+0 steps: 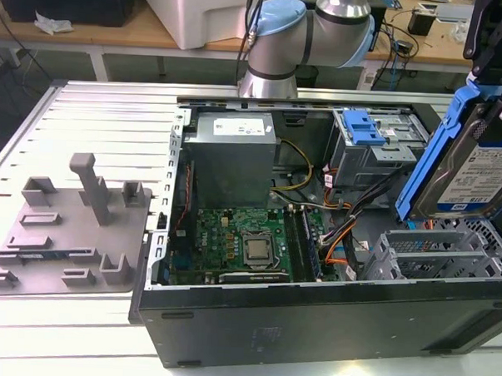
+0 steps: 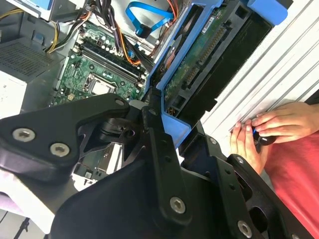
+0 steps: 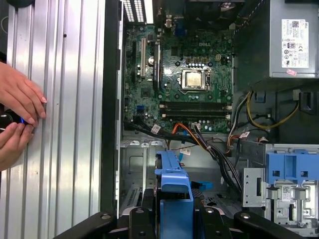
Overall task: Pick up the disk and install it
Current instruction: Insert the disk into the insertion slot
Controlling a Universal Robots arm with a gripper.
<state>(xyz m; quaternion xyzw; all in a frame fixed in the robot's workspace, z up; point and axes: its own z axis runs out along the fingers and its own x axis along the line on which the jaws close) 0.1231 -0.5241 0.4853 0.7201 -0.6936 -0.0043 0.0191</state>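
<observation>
The disk (image 1: 475, 177) is a silver hard drive with a blue-and-white label and a blue plastic rail frame. It hangs upright and slightly tilted above the open computer case (image 1: 312, 311), at the exterior view's right. My gripper (image 1: 492, 94) is shut on its upper part. In the second wrist view the disk's green circuit-board side (image 2: 199, 57) shows between the black fingers (image 2: 154, 144). In the first wrist view the disk (image 3: 173, 186) is seen edge-on, over the metal drive bay (image 3: 142, 169) and its cables.
Inside the case lie the motherboard (image 1: 248, 246), a grey power supply box (image 1: 234, 158) and a bare blue bracket (image 1: 362, 126) on the rear drive cage. A grey fixture plate (image 1: 66, 230) lies at the exterior view's left. A person's hands (image 3: 17, 117) rest on the ribbed table beside the case.
</observation>
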